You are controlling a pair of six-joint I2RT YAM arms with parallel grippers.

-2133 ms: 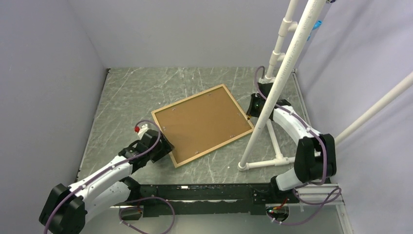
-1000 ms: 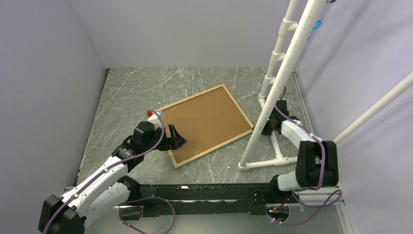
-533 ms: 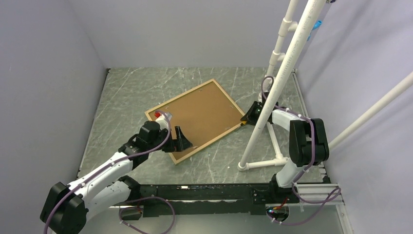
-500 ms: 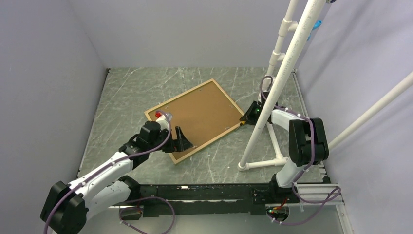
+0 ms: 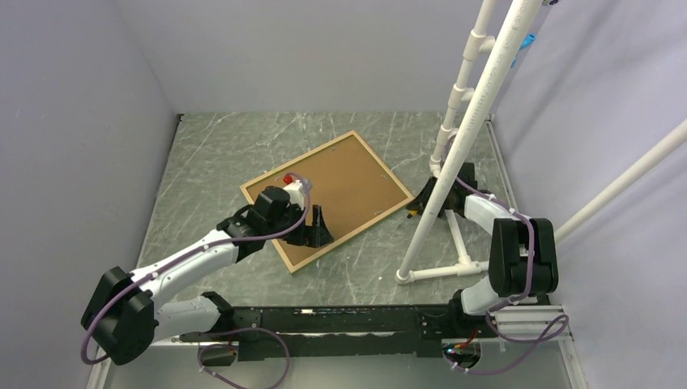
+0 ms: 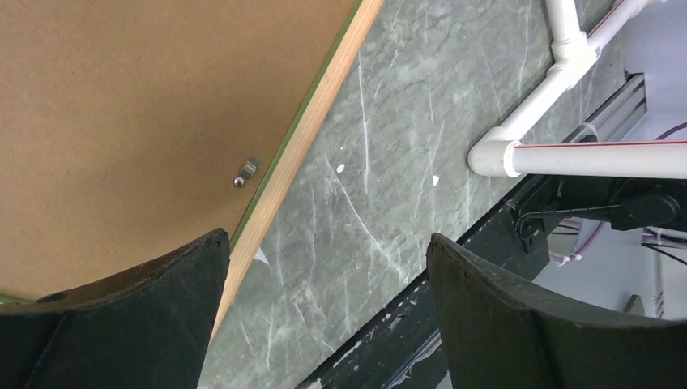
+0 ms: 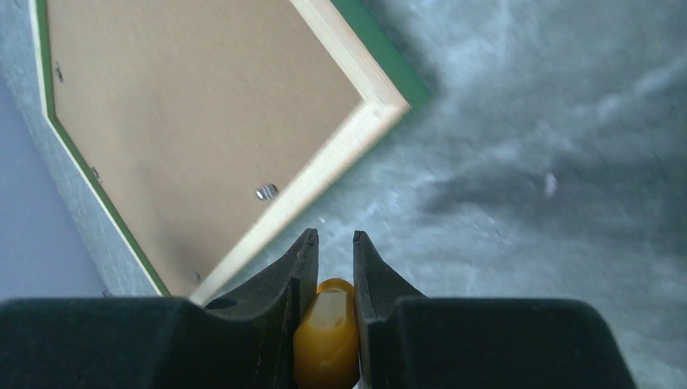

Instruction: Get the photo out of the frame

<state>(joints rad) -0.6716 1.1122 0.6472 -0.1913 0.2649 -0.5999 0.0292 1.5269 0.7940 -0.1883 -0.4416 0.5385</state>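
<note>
White pipe stand (image 5: 464, 138) beside back-up frame (image 5: 382, 164), left jaws apart, right jaws pinching amber nub (image 7: 326, 332)

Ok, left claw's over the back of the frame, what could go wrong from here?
1. The left claw hangs open across the frame rim, beside a small metal tab; its wide fingers could miss the tab and shove the frame instead.
2. Nothing pins the frame: the right claw, shut on a yellow piece, sits off its corner, so it may slide.
3. The right arm works close by the white pipe stand and could knock it.
</note>
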